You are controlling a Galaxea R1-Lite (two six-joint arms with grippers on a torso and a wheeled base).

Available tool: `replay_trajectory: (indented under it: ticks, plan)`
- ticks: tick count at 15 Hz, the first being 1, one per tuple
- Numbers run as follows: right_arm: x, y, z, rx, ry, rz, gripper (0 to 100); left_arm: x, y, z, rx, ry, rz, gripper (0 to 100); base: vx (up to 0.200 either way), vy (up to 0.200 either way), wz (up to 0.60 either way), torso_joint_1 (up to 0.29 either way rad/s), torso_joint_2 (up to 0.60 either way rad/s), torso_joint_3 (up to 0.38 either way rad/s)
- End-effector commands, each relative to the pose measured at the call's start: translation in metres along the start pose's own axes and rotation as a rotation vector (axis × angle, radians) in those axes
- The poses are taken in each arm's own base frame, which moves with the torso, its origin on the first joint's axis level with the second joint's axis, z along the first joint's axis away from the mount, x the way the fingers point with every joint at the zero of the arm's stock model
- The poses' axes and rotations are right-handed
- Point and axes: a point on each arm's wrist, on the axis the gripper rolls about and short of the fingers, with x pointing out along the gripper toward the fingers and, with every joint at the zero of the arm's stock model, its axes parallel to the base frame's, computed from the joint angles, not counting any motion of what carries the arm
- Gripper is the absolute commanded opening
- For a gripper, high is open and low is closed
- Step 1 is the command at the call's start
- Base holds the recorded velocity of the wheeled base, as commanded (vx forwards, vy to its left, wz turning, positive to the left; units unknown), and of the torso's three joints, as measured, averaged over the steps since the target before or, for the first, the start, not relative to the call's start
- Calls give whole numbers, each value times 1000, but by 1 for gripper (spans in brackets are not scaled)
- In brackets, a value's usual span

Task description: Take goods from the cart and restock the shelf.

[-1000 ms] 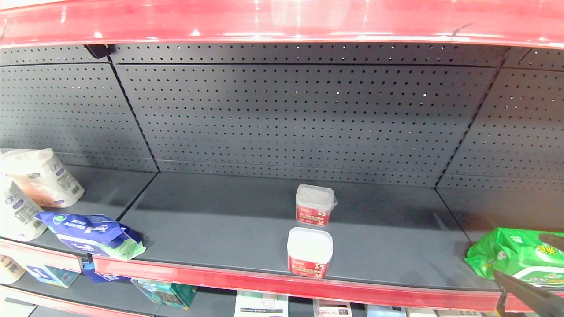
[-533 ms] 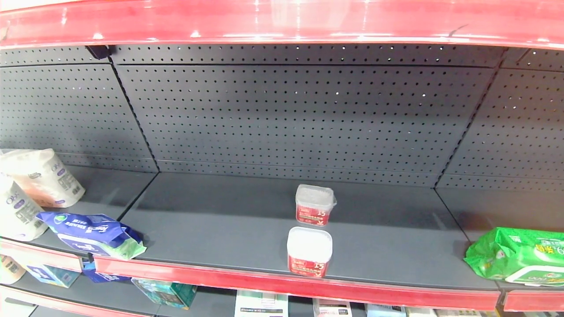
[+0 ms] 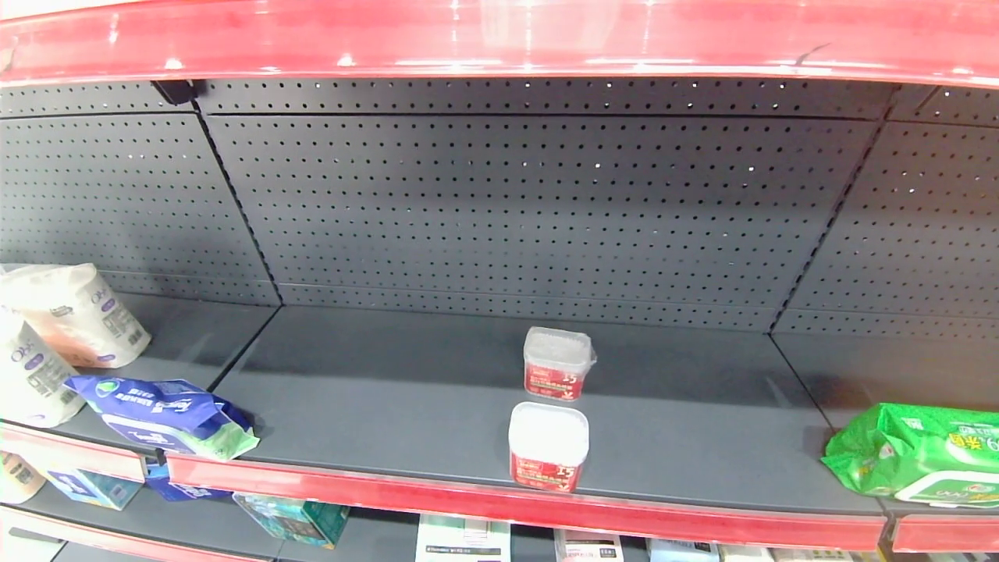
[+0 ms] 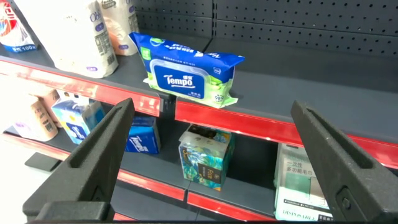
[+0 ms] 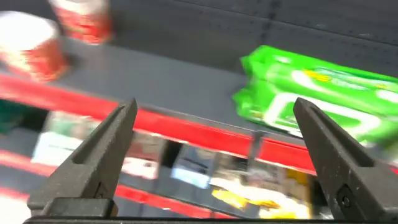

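Note:
On the dark shelf (image 3: 406,406), two red tubs with white lids stand one behind the other: the front tub (image 3: 548,446) near the red edge, the back tub (image 3: 556,363) deeper in. A green wipes pack (image 3: 917,453) (image 5: 323,99) lies at the right, a blue wipes pack (image 3: 168,417) (image 4: 189,71) at the left. My left gripper (image 4: 214,162) is open, held in front of the shelf edge below the blue pack. My right gripper (image 5: 217,162) is open, in front of the shelf edge, left of and below the green pack.
White paper rolls (image 3: 66,328) (image 4: 93,31) stand at the far left. The red shelf lip (image 3: 515,507) runs along the front. Boxed goods (image 4: 205,155) fill the lower shelf. A perforated back panel (image 3: 531,203) closes the bay.
The right gripper's dark finger, seen at the lower right corner of the head view one second ago, has dropped out of that view. The goods on the shelf have not moved.

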Motion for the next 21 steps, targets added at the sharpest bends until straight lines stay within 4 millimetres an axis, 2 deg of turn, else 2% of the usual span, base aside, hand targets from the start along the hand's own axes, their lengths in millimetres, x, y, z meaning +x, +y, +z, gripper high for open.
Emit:
replay_trajectory:
  ticks: [1,4,5,7,10,11,19,21]
  plan:
    - [-1,1,-2,39,-13,-19,100,0,0,0,0,2,0,100,0,0,0,0,0,0]
    - [-1,6,-1,72,-29,185,100,0,0,0,0,2,0,100,0,0,0,0,0,0]
    - [-1,6,-1,72,-26,179,100,0,0,0,0,2,0,100,0,0,0,0,0,0]
    - [-1,3,-2,107,-8,14,100,0,0,0,0,2,0,100,0,0,0,0,0,0]
    - [-5,4,-5,107,-46,-30,100,0,0,0,1,2,0,100,0,0,0,0,0,0]
    - [-7,5,-10,102,-69,-35,100,0,0,0,1,2,0,100,0,0,0,0,0,0]
    - [-7,4,-10,138,-64,-63,100,0,0,0,1,2,0,100,0,0,0,0,0,0]
    - [-7,4,-10,138,-65,-60,100,0,0,0,1,2,0,100,0,0,-600,5,2,-2]
